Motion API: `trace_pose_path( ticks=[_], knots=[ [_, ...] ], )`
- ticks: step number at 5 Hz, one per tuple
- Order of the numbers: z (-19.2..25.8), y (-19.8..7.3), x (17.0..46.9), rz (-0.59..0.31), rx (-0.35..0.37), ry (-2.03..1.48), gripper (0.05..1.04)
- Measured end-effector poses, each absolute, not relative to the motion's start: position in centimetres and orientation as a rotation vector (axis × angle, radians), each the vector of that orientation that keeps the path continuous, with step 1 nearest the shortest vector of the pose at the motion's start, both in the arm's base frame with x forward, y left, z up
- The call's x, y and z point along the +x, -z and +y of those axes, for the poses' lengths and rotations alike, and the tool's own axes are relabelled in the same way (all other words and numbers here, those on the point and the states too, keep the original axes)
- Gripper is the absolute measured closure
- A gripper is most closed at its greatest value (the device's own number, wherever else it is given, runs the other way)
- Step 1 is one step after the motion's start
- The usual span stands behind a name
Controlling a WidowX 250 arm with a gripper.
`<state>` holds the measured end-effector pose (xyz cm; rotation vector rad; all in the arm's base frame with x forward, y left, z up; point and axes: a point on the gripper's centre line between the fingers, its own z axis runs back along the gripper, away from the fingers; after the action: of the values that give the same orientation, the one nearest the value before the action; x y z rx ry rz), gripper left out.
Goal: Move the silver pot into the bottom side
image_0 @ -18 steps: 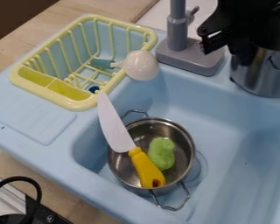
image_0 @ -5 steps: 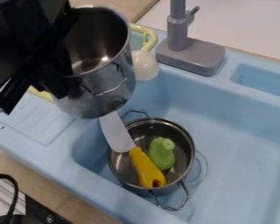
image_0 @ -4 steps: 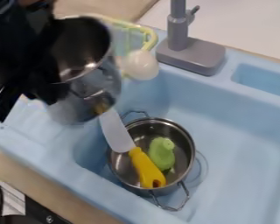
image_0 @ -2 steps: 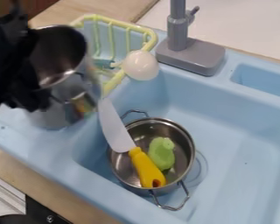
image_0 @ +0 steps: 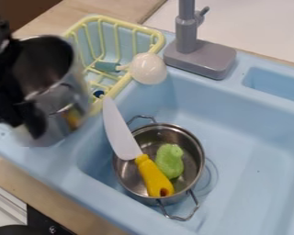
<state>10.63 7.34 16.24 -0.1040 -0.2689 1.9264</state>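
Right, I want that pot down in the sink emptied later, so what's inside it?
A green toy and the yellow handle of a knife, whose blade juts out past the pot's rim. What they cover can't be seen.

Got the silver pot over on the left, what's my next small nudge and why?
I'd probably ease the silver pot gently downward. The gripper holds it by the upper part, and it shows against the blue ledge, left of the basin and of the knife. Its base is blurred, so I can't tell the remaining gap; go slowly.
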Motion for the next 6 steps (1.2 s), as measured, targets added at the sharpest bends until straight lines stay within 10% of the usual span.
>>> trace_pose_path(
  ticks=[3, 6],
  knots=[
    [8.5, -16.3, 10.9, -0.227, -0.078, -1.941, 0.89],
    [8.4, -19.6, 10.7, -0.176, -0.12, -2.025, 0.118]
  ],
)
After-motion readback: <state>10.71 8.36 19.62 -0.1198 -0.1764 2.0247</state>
